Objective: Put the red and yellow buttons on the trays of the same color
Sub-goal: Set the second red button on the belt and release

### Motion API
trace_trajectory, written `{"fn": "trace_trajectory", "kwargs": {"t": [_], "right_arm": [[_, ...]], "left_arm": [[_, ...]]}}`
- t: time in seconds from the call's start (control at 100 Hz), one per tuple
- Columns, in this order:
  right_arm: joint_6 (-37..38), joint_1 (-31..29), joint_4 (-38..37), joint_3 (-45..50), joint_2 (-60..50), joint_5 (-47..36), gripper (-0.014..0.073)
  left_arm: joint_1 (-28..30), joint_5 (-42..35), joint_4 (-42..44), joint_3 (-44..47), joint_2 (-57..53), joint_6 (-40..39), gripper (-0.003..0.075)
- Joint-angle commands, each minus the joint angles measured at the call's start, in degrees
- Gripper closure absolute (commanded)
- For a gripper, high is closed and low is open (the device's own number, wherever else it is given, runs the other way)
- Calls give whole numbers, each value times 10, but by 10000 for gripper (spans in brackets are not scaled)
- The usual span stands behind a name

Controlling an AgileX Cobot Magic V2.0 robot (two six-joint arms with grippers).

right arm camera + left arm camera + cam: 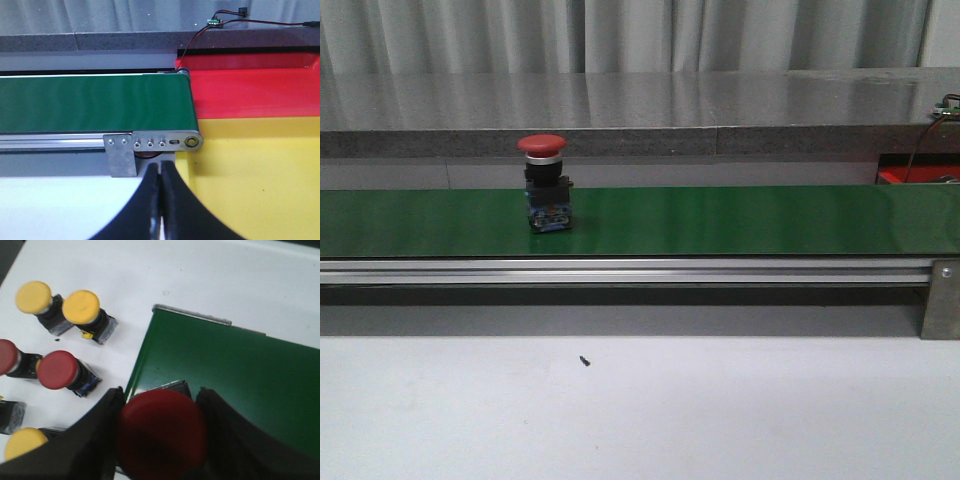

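Observation:
A red button [542, 185] stands upright on the green belt [720, 220] in the front view, with no gripper near it. In the left wrist view my left gripper [161, 392] is shut on another red button [162, 435] by its cap, over the end of the belt [225, 370]. My right gripper [160, 167] is shut and empty, low at the near edge of the yellow tray [260, 175]. The red tray [250, 90] lies behind the yellow one, at the belt's end [190, 107].
Loose buttons lie on the white table beside the belt's end: two yellow ones [33, 296] [81, 306], two red ones [58, 370] [6, 356], and another yellow one [24, 444]. A metal rail [620, 270] and bracket [122, 157] edge the belt.

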Motion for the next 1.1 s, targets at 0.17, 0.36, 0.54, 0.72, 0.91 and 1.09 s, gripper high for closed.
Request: {"fn": "trace_trajectory", "kwargs": {"t": [0.17, 0.36, 0.54, 0.72, 0.91, 1.09], "right_arm": [[0, 0, -6, -11, -11, -47, 662], [0, 0, -6, -11, -11, -47, 662], [0, 0, -6, -11, -11, -47, 662], [0, 0, -6, -11, -11, -47, 662], [0, 0, -6, -11, -11, -47, 662], [0, -1, -9, -11, -11, -47, 662]], "left_arm": [[-6, -28, -71, -19, 31, 56, 650], [-6, -12, -102, -19, 46, 76, 533], [-6, -8, -102, -20, 47, 76, 128], [-9, 9, -107, -46, 41, 76, 29], [-34, 11, -107, -64, -9, 78, 64], [-82, -8, -107, -64, -91, 78, 65]]}}
